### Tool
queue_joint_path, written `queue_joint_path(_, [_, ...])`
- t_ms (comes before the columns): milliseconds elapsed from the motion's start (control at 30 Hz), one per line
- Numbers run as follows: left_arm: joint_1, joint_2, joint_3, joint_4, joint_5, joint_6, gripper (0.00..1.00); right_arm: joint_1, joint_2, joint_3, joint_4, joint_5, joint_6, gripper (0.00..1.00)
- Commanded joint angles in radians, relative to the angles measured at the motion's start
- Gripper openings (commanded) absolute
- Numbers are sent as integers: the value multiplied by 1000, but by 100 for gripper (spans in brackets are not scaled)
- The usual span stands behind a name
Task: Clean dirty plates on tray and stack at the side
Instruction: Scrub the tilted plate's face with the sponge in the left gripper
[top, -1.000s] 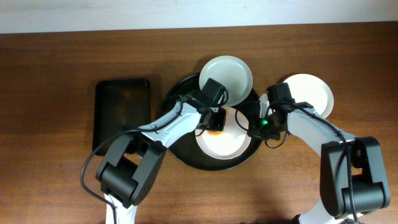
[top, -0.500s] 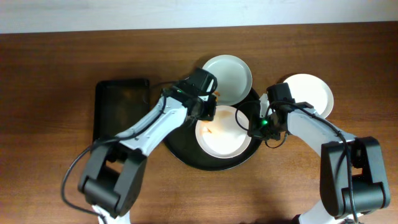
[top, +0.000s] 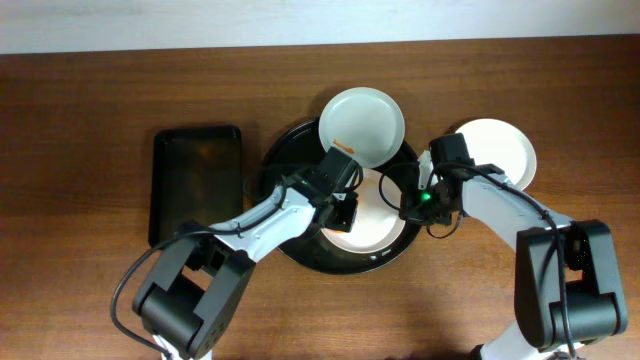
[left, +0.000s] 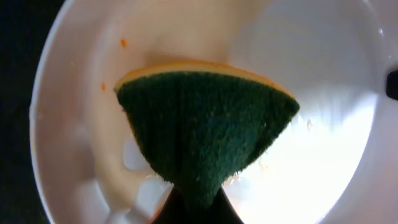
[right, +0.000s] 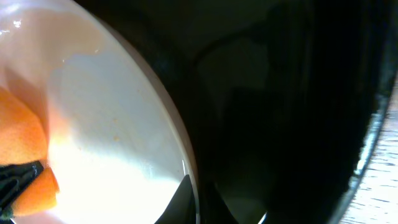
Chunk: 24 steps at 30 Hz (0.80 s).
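The round black tray (top: 285, 235) lies mid-table. One white plate (top: 375, 232) lies in it. My left gripper (top: 344, 212) is shut on a green and yellow sponge (left: 205, 121) and presses it on this plate (left: 323, 93). Small orange smears (left: 123, 43) show near the plate's rim. My right gripper (top: 411, 205) is shut on the right rim of the same plate (right: 112, 124), with one finger on each side of the rim (right: 194, 200). A second plate (top: 362, 125) rests on the tray's far rim. A third plate (top: 497, 152) lies on the bare wood at the right.
A smaller rectangular black tray (top: 196, 182) lies on the table to the left of the round tray. Brown tabletop (top: 90, 120) runs all around. The black floor of the round tray (right: 292, 106) fills the right wrist view beside the plate.
My left gripper with the sponge went up and left to the plate's far edge, then came back down onto the plate's left part. The right arm has not moved.
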Motion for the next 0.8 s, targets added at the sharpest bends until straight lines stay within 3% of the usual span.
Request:
queue_joint_path(0, [-1,-11,-72,68,-29,-10,1,-6,-3,-17,-5,66,11,4])
queue_joint_path(100, [-1,-11,-76,105,-141,-9,1,-6,-3,-17,-6,66,11,4])
queue_joint_path(400, [3,-13,-76,314,-254,-9,1,-6,-3,-17,-9,66,11,4])
queue_joint_path(667, [101,-215,-63,407,-254,-10,1,-6,-4,-17,-15,66,11,4])
queue_joint_path(767, [117,-276,-63,369,-120,-12,1,-6,-4,-17,-15,66,11,4])
